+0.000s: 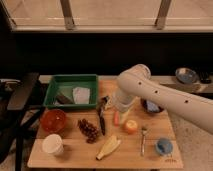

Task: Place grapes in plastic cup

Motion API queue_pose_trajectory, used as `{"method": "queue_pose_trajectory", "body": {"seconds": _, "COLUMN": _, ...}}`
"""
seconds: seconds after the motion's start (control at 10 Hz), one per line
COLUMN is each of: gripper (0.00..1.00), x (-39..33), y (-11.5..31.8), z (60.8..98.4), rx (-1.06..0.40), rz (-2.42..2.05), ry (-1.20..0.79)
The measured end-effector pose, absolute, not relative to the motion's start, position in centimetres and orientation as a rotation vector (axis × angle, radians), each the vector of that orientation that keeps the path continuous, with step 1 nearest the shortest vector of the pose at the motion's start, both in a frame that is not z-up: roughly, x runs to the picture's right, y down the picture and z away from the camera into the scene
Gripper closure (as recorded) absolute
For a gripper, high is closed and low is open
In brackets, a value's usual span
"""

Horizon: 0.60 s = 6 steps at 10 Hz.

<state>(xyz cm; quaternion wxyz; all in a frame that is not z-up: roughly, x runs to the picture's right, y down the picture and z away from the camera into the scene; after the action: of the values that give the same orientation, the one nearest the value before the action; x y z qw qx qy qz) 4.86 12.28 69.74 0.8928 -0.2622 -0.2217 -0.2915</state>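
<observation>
The grapes (88,130), a dark reddish-brown bunch, lie on the wooden table (75,160) left of centre. The light-blue plastic cup (163,146) stands near the front right corner. My white arm reaches in from the right and bends down over the middle of the table. The gripper (119,107) hangs at its end above the orange carrot (116,118), to the right of and behind the grapes and far from the cup. It holds nothing that I can see.
A green tray (70,78) sits at the back left, a red bowl (53,120) and a white mug (52,144) at the front left. A black tool (102,121), a banana (109,146), an orange fruit (131,126), a fork (143,140) and a dark bowl (150,106) surround the arm.
</observation>
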Motion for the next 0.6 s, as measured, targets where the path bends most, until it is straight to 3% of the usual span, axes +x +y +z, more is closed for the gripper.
{"method": "queue_pose_trajectory", "body": {"seconds": 0.6, "gripper": 0.35, "x": 3.2, "y": 12.7, "z": 70.8, "rx": -0.536, "rz": -0.618, "ry": -0.533}}
